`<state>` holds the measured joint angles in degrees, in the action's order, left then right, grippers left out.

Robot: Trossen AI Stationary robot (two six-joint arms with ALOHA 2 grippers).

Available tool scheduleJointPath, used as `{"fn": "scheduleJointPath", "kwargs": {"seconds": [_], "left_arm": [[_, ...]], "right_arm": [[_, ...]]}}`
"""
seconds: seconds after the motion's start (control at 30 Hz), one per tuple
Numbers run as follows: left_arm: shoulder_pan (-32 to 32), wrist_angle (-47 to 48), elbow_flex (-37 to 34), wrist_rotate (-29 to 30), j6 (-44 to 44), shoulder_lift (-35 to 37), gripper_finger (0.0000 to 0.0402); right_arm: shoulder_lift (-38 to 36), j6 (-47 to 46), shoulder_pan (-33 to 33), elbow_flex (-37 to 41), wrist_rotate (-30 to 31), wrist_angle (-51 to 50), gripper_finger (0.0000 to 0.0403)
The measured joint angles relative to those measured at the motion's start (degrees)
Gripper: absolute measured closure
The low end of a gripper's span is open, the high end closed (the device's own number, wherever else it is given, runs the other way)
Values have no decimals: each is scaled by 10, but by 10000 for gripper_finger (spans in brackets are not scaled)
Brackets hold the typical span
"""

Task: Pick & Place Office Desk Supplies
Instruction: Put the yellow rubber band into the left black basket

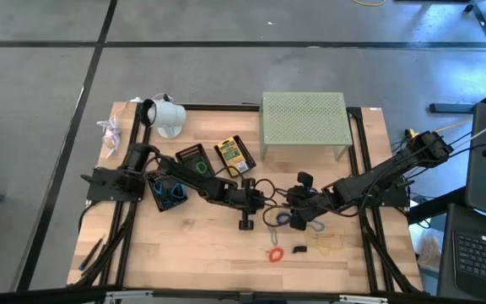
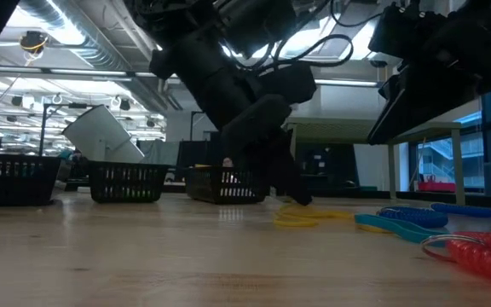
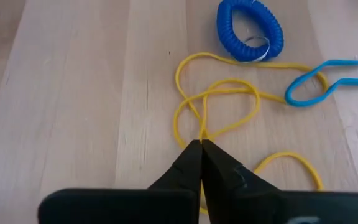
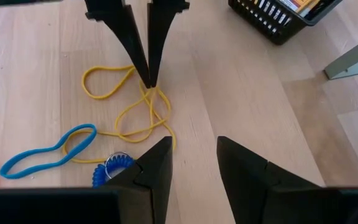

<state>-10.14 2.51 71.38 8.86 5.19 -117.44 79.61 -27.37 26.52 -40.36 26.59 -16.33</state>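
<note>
A yellow rubber band point(image 3: 219, 93) lies in loose loops on the wooden table, with my left gripper point(image 3: 202, 144) shut on it; its thin fingers also show in the right wrist view point(image 4: 148, 78). Beside the band lie a blue coil ring point(image 3: 250, 30) and a light blue rubber band point(image 3: 328, 84). My right gripper point(image 4: 191, 162) hovers open just to the right of them, touching nothing. A red coil point(image 1: 274, 253), a black clip point(image 1: 300, 249) and tan bands point(image 1: 327, 245) lie nearer the table's front edge. My left gripper pinches the yellow rubber band between its two fingertips, at the spot where two strands cross point(image 3: 202, 132). The fingers slant down from the table's left. The band's loops lie slack on the table point(image 2: 301, 215).
Black baskets stand at the left: one with blue bands point(image 1: 169, 192), one with a green band point(image 1: 194, 160), one with a yellow packet point(image 1: 233, 154). A pale green perforated stand point(image 1: 304, 122) is at the back, a white cup-like object point(image 1: 165, 116) at the far left.
</note>
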Motion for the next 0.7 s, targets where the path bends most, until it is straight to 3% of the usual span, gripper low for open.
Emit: {"fn": "scheduleJointPath", "kwargs": {"seconds": [0.43, 0.7], "left_arm": [[-9, -18, 0, 9, 0, 34, 400], [-24, -21, 0, 77, -33, 98, 400]], "right_arm": [[0, 11, 0, 0, 8, 0, 272], [0, 12, 0, 0, 26, 0, 272]]}}
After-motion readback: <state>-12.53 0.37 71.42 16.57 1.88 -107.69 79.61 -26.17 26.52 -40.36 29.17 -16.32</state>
